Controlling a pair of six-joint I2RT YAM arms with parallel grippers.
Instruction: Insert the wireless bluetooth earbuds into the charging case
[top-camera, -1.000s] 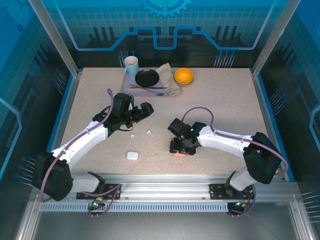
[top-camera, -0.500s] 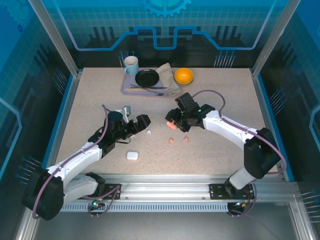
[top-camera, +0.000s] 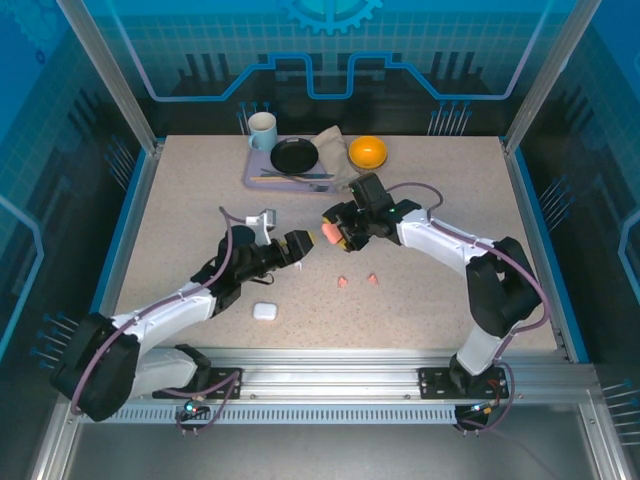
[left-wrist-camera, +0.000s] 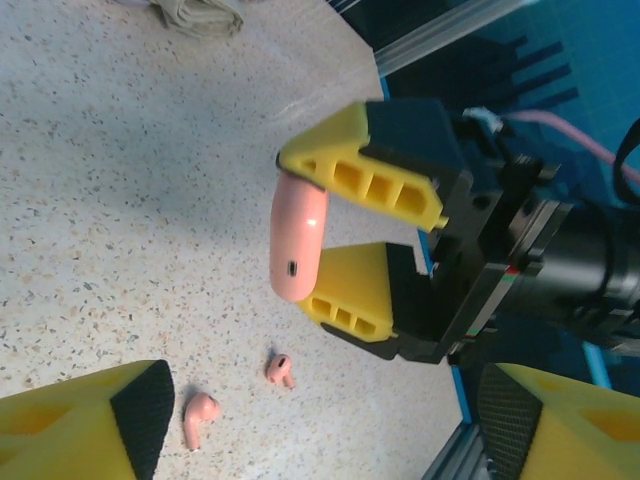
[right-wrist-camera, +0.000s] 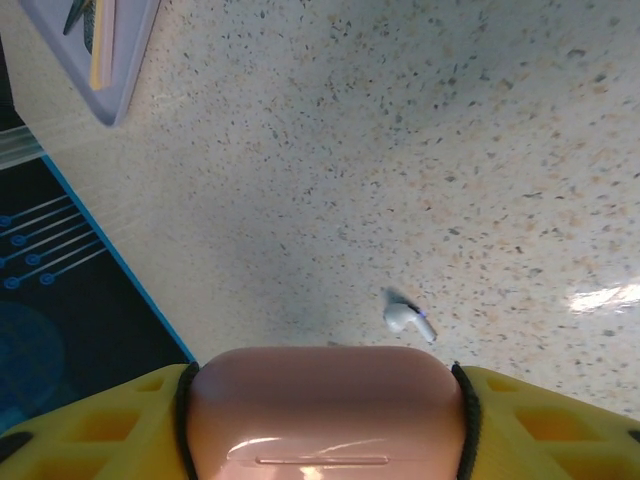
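My right gripper (top-camera: 337, 232) is shut on a closed salmon-pink charging case (top-camera: 327, 233), held above the table near its middle. The right wrist view has the case (right-wrist-camera: 325, 405) between the yellow fingers (right-wrist-camera: 90, 430), with one white earbud (right-wrist-camera: 408, 318) on the table beyond. My left gripper (top-camera: 297, 246) faces the case from the left, open, with nothing between its fingers (left-wrist-camera: 90, 425). In the left wrist view the case (left-wrist-camera: 298, 240) hangs between the right arm's fingers. Two pink earbuds (top-camera: 343, 282) (top-camera: 372, 278) lie loose on the table, also seen from the left wrist (left-wrist-camera: 198, 415) (left-wrist-camera: 280, 368).
A closed white case (top-camera: 264, 311) lies near the front, left of centre. At the back stands a purple tray (top-camera: 250, 172) with a mug (top-camera: 262, 130) and a black plate (top-camera: 294, 155), a cloth (top-camera: 338, 160) and an orange (top-camera: 367, 152) bowl beside it.
My right gripper has lifted the pink case from the front of the table and carried it back and left, leaving two pink earbuds behind. My left gripper has swung toward the centre, facing the case.
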